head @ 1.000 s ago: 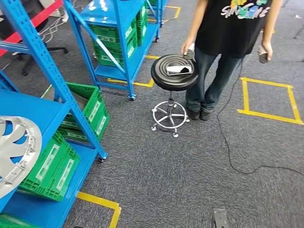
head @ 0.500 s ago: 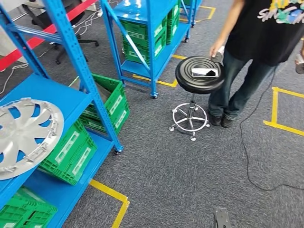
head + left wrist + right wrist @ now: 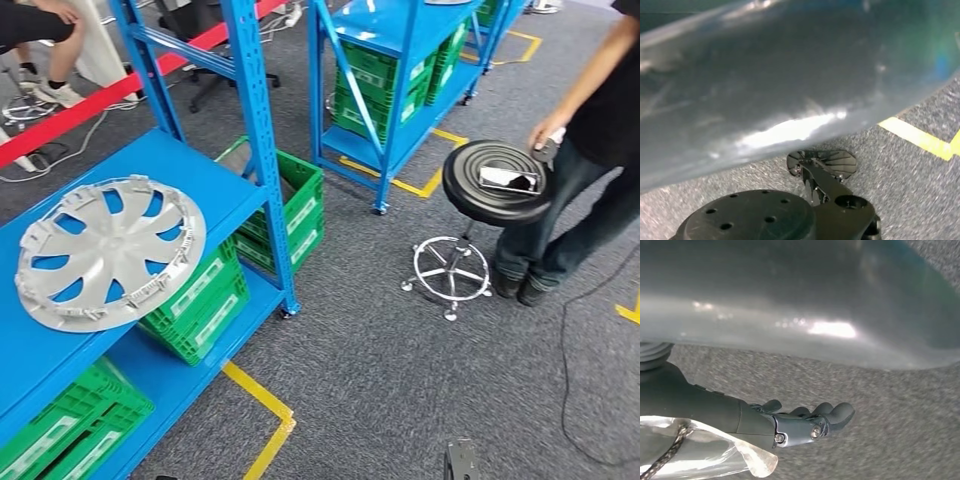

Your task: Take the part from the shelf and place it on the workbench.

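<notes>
Hubcap point(image 3: 109, 252) lying flat on your blue shelf point(image 3: 219, 190).
Your right hand point(image 3: 806, 422) is hanging over the carpet, grasping nothing, fingers loosely extended; you cannot tell the left hand's state; a green crate point(image 3: 200, 300) is sitting below the shelf.

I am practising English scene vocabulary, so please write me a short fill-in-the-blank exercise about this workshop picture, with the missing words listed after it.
1. The silver wheel cover lies flat on a shelf whose colour is ____.
2. The crates stored under that shelf are ____ in colour.
3. The person stands beside a round black ____.
4. The tape lines on the grey carpet are ____.

Missing words: blue; green; stool; yellow
</notes>
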You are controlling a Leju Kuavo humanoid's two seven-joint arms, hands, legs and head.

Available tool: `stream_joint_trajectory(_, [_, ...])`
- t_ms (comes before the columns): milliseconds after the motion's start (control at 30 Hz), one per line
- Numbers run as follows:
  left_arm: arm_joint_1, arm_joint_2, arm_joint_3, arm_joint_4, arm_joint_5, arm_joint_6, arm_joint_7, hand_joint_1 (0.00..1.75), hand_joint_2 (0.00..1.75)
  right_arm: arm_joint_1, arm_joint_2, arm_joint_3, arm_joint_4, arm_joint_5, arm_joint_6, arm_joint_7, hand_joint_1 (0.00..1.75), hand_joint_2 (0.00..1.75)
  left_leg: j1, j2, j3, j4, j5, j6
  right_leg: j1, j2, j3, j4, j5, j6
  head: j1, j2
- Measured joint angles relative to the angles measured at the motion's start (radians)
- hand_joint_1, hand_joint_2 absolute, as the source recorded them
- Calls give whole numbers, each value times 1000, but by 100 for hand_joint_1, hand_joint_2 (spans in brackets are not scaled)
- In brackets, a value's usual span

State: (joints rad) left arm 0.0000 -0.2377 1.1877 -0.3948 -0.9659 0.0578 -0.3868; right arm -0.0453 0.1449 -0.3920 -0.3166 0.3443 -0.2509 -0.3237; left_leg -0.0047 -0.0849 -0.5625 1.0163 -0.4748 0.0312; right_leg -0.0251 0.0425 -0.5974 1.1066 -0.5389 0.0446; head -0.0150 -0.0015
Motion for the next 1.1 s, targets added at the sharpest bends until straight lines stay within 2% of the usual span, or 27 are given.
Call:
stream_joint_trajectory(33, [-1,0,1,0,-2,-1,0,0,0,0,0,0,0,0,0,0,0,0,0,-13,-3,5,-2,-6,-2,21,24,-48,16,-2,-1,0])
stream_joint_trajectory(67, [-2,0,2,0,-3,-1,0,0,0,0,0,0,0,1,-1,0,0,0,0,-24,-8,9,-3,-12,-3,36,37,-73,19,-5,-1,0])
stream_joint_trajectory(100, [-2,0,4,0,-5,-1,0,0,0,0,0,1,0,2,-2,0,0,0,1,-35,-13,11,-3,-19,-2,38,42,-79,14,-10,-1,0])
stream_joint_trajectory(133, [-1,1,5,0,-5,-1,0,0,0,0,0,1,0,3,-2,0,0,0,3,-45,-16,10,-1,-25,-2,27,45,-80,16,-16,-1,0])
stream_joint_trajectory(167, [1,1,8,0,-6,-1,0,0,0,-1,0,1,0,5,-3,0,0,0,4,-39,-18,12,-2,-31,-2,16,47,-83,18,-22,-2,0])
stream_joint_trajectory(233, [1,1,11,1,-7,-1,0,0,0,-2,0,2,0,7,-4,-1,0,0,2,6,-38,55,-30,-43,-5,-10,53,-91,20,-34,-8,0])
stream_joint_trajectory(267, [-1,1,11,1,-7,-1,0,0,0,-1,0,2,0,8,-4,-1,0,0,3,37,-60,105,-57,-49,-3,-26,56,-92,18,-38,-12,0])
stream_joint_trajectory(300, [-3,0,12,1,-7,-1,0,0,0,2,0,2,0,9,-3,-2,0,0,5,57,-90,169,-88,-53,-2,-42,58,-92,16,-42,-15,0])
stream_joint_trajectory(333, [-3,0,13,1,-7,-1,0,0,0,5,0,2,1,9,-3,-4,0,0,8,67,-120,230,-112,-57,-1,-59,60,-92,13,-44,-15,0])
stream_joint_trajectory(367, [-1,0,14,1,-8,-2,2,0,0,8,0,2,1,9,-3,-6,0,0,10,71,-139,269,-120,-60,0,-75,62,-92,10,-45,-15,0])
stream_joint_trajectory(400, [3,0,16,0,-10,-3,4,0,0,10,0,2,2,10,-3,-10,0,0,13,74,-141,273,-109,-62,0,-89,65,-92,7,-45,-15,0])
stream_joint_trajectory(433, [7,0,17,0,-12,-4,6,0,0,11,0,3,3,10,-3,-14,0,0,14,80,-124,239,-81,-62,0,-101,69,-92,4,-44,-15,0])
stream_joint_trajectory(467, [10,1,19,0,-14,-6,9,0,0,12,1,3,3,10,-3,-17,0,0,14,93,-93,178,-43,-60,0,-112,74,-92,0,-41,-15,0])
stream_joint_trajectory(533, [11,1,21,-1,-17,-8,11,0,0,12,3,3,5,10,-3,-21,0,0,6,141,-35,61,1,-49,3,-133,82,-92,-9,-31,-15,0])
stream_joint_trajectory(600, [8,1,25,-2,-20,-11,15,0,0,13,4,3,7,10,-4,-24,0,0,-4,164,-18,19,1,-34,8,-155,88,-93,-16,-19,-14,0])
stream_joint_trajectory(667, [12,0,29,-3,-24,-14,19,0,0,11,6,3,9,10,-5,-26,0,0,-4,144,-17,11,2,-20,8,-171,96,-97,-22,-9,-13,0])
stream_joint_trajectory(700, [15,0,31,-3,-27,-16,20,0,0,10,7,3,9,10,-6,-28,0,0,-2,133,-14,5,4,-15,6,-157,98,-92,-30,-4,-11,0])
stream_joint_trajectory(733, [15,0,33,-3,-31,-17,20,0,0,11,8,3,9,10,-7,-30,0,0,2,121,-11,-1,6,-8,5,-130,88,-69,-45,0,-9,0])
stream_joint_trajectory(800, [10,-1,35,-3,-39,-20,20,0,0,16,8,3,13,9,-10,-35,0,0,5,96,-8,-7,8,2,4,-67,35,35,-98,3,-2,0])
stream_joint_trajectory(833, [8,-1,36,-3,-44,-20,20,0,0,20,8,3,16,9,-12,-38,0,0,5,82,-9,-6,8,5,4,-52,-3,104,-125,3,-1,0])
stream_joint_trajectory(867, [7,-1,38,-3,-48,-20,20,0,0,24,8,3,18,8,-13,-41,0,0,4,67,-8,-6,7,7,5,-47,-35,155,-137,3,-1,0])
stream_joint_trajectory(900, [7,-1,40,-3,-53,-20,20,0,0,27,8,2,21,8,-14,-44,0,0,4,52,-7,-6,6,7,5,-44,-53,176,-131,3,-1,0])
stream_joint_trajectory(933, [7,-1,43,-3,-57,-20,20,0,0,29,8,2,22,8,-15,-46,0,0,4,37,-5,-5,5,6,4,-43,-54,160,-104,3,-1,0])
stream_joint_trajectory(967, [7,-1,45,-3,-60,-19,19,0,0,29,8,1,24,8,-15,-48,0,0,5,23,-3,-3,3,3,3,-37,-37,109,-64,3,-1,0])
stream_joint_trajectory(1000, [7,-2,47,-3,-63,-18,19,0,0,29,8,0,25,8,-17,-49,0,0,6,10,-1,-1,0,-1,1,-20,-12,45,-25,2,-1,0])
stream_joint_trajectory(1033, [6,-2,48,-3,-65,-17,19,0,0,29,8,0,26,8,-18,-50,0,0,5,-3,-2,5,-3,-7,-1,4,13,-14,0,0,-1,0])
stream_joint_trajectory(1100, [3,-1,51,-3,-69,-16,18,0,0,30,8,-1,29,8,-20,-50,0,0,6,-24,-9,12,-6,-18,-4,38,43,-72,10,-4,-1,0])
